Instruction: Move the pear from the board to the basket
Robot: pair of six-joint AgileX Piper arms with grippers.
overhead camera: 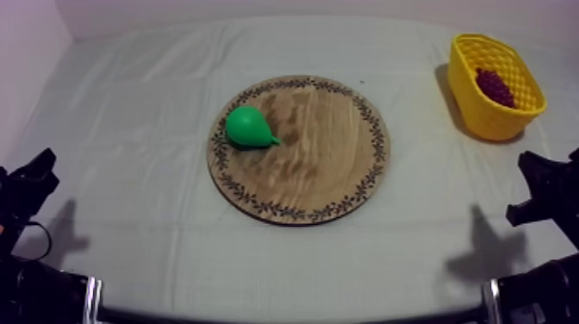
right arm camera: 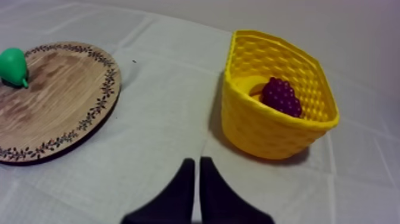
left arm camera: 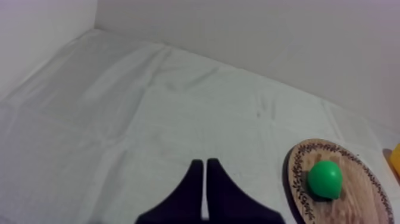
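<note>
Idle start: left tool (left arm camera: 205, 162) and right tool (right arm camera: 197, 161) both clenched on nothing

They sit low at their own sides of the table (overhead camera: 129, 215). The pear (overhead camera: 249, 127) lies on the board (overhead camera: 327, 172), near the rim on the left tool's side, and the basket (overhead camera: 482, 112) is well apart at the far right with grapes (overhead camera: 494, 86) inside. My worry: the pear looks round and slick, so an off-centre pinch could squirt it off the board. A sloppy drop could also clip the basket rim.

Top slants down; wrist views low (board (overhead camera: 319, 164) shared).
</note>
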